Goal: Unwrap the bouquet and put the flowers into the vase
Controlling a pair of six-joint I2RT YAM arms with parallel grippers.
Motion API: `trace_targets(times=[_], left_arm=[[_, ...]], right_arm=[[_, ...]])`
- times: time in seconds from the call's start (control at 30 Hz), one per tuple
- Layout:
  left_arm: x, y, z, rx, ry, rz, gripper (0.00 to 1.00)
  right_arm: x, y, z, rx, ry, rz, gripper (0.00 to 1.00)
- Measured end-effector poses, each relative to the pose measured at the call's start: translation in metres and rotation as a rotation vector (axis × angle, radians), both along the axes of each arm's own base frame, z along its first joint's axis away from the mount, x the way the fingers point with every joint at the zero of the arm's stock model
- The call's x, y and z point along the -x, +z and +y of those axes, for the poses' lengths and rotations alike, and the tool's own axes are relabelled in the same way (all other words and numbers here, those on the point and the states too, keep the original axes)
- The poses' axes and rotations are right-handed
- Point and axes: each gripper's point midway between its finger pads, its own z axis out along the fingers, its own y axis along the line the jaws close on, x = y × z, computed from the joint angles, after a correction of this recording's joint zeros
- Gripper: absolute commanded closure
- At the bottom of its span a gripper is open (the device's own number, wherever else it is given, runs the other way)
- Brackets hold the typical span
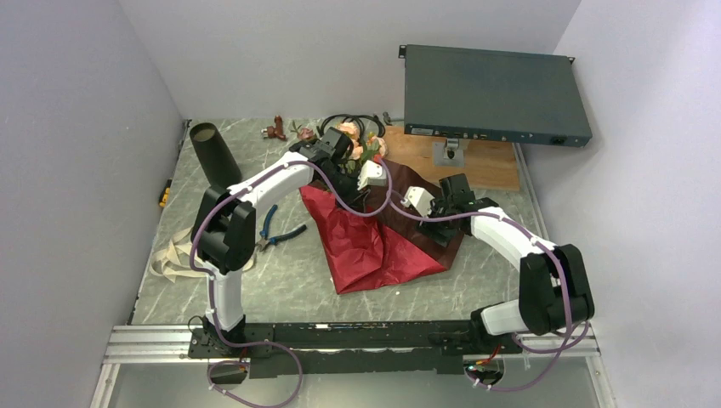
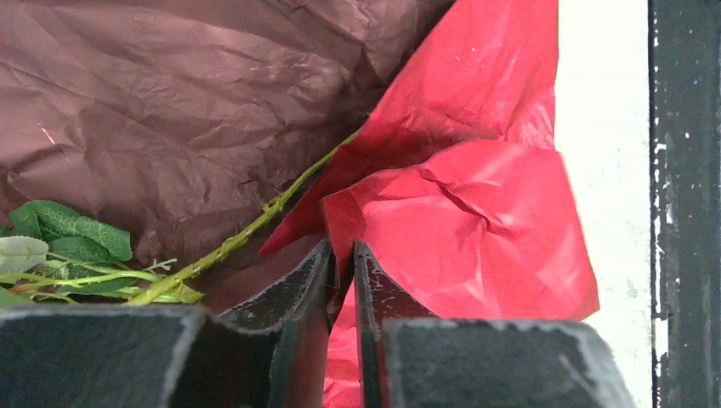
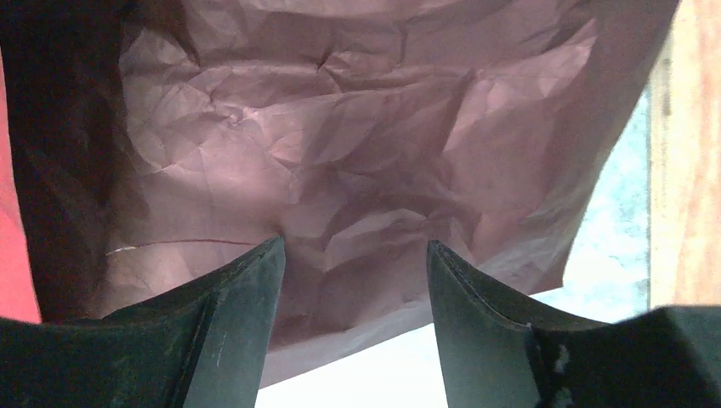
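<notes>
Right of the matte black tapered vase [image 1: 214,153], the bouquet of pink and peach roses [image 1: 355,140] lies heads far, stems [image 2: 246,229] pointing near across opened crinkled red-and-maroon paper [image 1: 383,242]. Left fingers [image 2: 310,285], narrow, pinch a red fold; right fingers [image 3: 246,297] stand wide over the maroon edge.

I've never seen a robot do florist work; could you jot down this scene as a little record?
wrapping: red paper and maroon paper, spread open
flowers: lying at the paper's far end
vase: standing far left, no flowers in it
left end effector: closed on a red paper fold
right end effector: open over maroon paper
</notes>
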Motion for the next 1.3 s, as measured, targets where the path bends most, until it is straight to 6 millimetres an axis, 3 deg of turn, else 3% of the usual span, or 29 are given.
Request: trace_targets(times=[0.1, 0.23, 0.37, 0.57, 0.67, 0.83, 0.97, 1.17, 1.3], left_arm=[[0.001, -0.002, 0.003, -0.015, -0.011, -0.013, 1.0], [0.01, 0.001, 0.016, -0.035, -0.008, -0.014, 1.0], [0.019, 0.021, 0.033, -0.033, 0.008, -0.029, 1.0], [0.028, 0.068, 0.087, -0.032, 0.068, -0.08, 1.0], [0.042, 0.074, 0.117, -0.071, 0.082, -0.084, 1.0], [0.074, 0.057, 0.171, -0.192, 0.105, -0.037, 1.0], [0.088, 0.048, 0.199, -0.258, 0.115, -0.015, 1.0], [0.13, 0.007, 0.234, -0.395, 0.069, 0.048, 1.0], [0.144, -0.024, 0.255, -0.498, 0.056, 0.086, 1.0]], right_arm=[[0.003, -0.011, -0.002, 0.015, 0.001, 0.036, 0.38], [0.004, -0.024, -0.003, 0.036, 0.01, 0.07, 0.39], [0.006, -0.033, -0.007, 0.065, 0.019, 0.094, 0.39], [0.004, -0.038, -0.008, 0.078, 0.023, 0.099, 0.39], [0.004, -0.038, -0.008, 0.079, 0.023, 0.098, 0.39], [-0.001, -0.037, -0.009, 0.087, 0.018, 0.082, 0.4], [-0.005, -0.037, -0.01, 0.094, 0.017, 0.071, 0.4], [-0.007, -0.037, -0.01, 0.1, 0.017, 0.067, 0.4], [-0.009, -0.037, -0.012, 0.109, 0.018, 0.061, 0.4]])
